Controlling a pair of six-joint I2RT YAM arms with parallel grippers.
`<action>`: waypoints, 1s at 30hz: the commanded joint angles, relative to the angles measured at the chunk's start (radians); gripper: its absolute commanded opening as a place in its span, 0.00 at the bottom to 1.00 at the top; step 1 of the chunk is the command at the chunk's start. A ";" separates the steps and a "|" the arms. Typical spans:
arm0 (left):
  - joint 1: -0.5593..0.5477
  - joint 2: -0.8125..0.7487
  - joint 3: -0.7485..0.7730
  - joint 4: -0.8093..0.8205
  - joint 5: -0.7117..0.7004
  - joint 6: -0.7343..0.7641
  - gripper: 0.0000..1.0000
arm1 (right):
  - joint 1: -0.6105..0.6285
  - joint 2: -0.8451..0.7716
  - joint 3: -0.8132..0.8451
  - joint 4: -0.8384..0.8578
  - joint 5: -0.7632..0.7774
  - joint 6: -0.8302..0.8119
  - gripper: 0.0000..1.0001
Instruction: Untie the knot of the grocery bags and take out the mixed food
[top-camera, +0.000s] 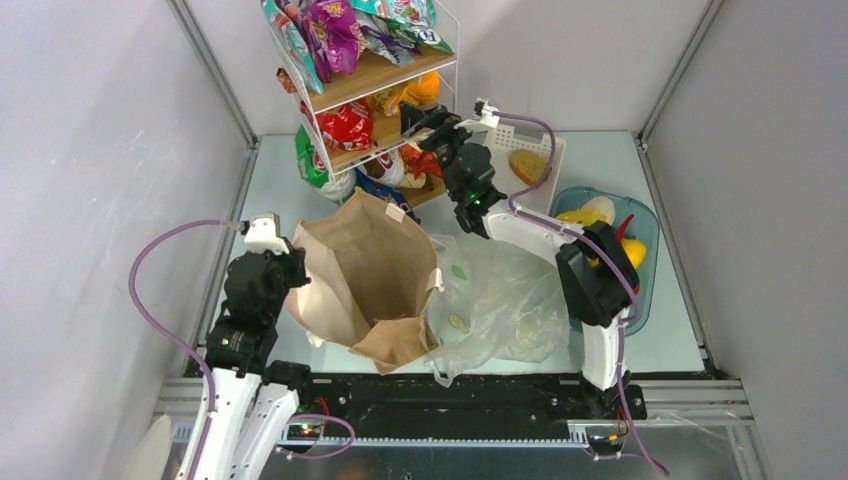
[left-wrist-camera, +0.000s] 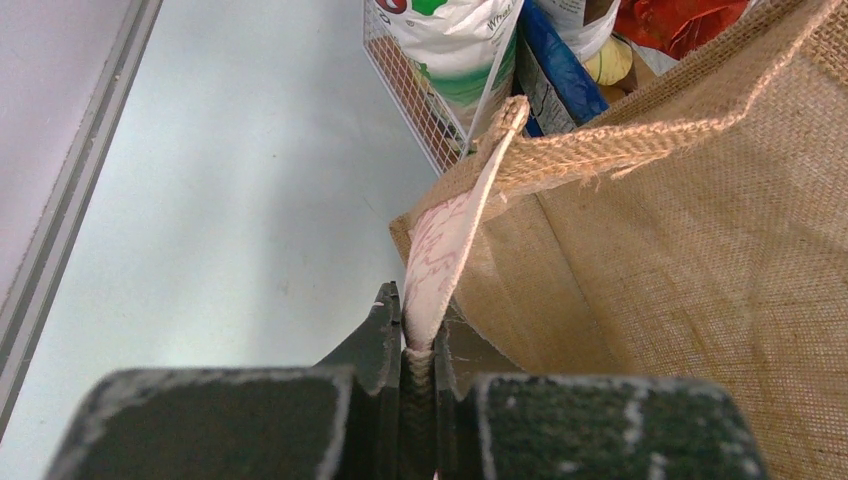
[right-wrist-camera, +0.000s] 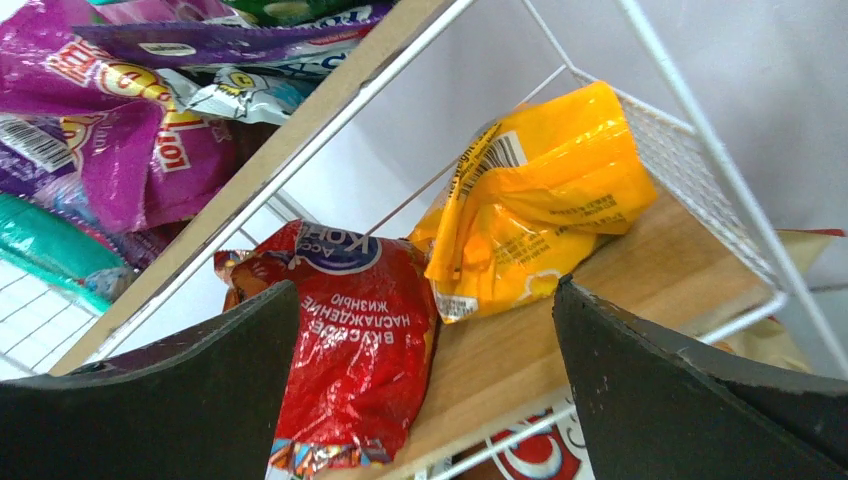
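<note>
Jaws of the right gripper (right-wrist-camera: 425, 295) stand wide apart with nothing between them, up at twelve o'clock on the table (top-camera: 275, 190), right against the wire rack (top-camera: 452, 45). Past its two dark fingers (right-wrist-camera: 180, 400) I can see the rack's middle wooden shelf (right-wrist-camera: 640, 280). On it a red snack packet (right-wrist-camera: 355, 340) lies at about seven o'clock of a yellow-orange snack packet (right-wrist-camera: 545, 200). The two packets touch each other, and neither finger touches them. Purple packets (right-wrist-camera: 120, 150) crowd the shelf above.

The left gripper (left-wrist-camera: 420, 345) is clamped tight on the brown bag (top-camera: 370, 280), pinching a pale strip of its rim on the bag's nine o'clock side. Close up the bag looks coarse and woven; it stands open-mouthed near the middle of the table. A clear plastic bag (top-camera: 495, 300) with lemon-slice prints lies crumpled at its three o'clock, touching it.

At the table's three o'clock edge a blue-tinted tub (top-camera: 645, 295) holds yellow fruits (top-camera: 583, 215) and a red chili (top-camera: 625, 228). At one o'clock a white basket (top-camera: 552, 150) holds a bread slice (top-camera: 528, 165)
</note>
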 joint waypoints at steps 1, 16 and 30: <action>0.002 -0.012 0.046 0.053 -0.017 -0.002 0.00 | 0.010 -0.154 -0.126 0.090 0.003 -0.047 0.99; 0.003 -0.013 0.043 0.053 -0.048 0.000 0.00 | -0.001 -0.981 -0.595 -0.942 0.066 -0.152 0.99; 0.003 0.011 0.046 0.049 -0.041 -0.001 0.00 | -0.063 -1.478 -0.626 -1.900 -0.268 0.110 1.00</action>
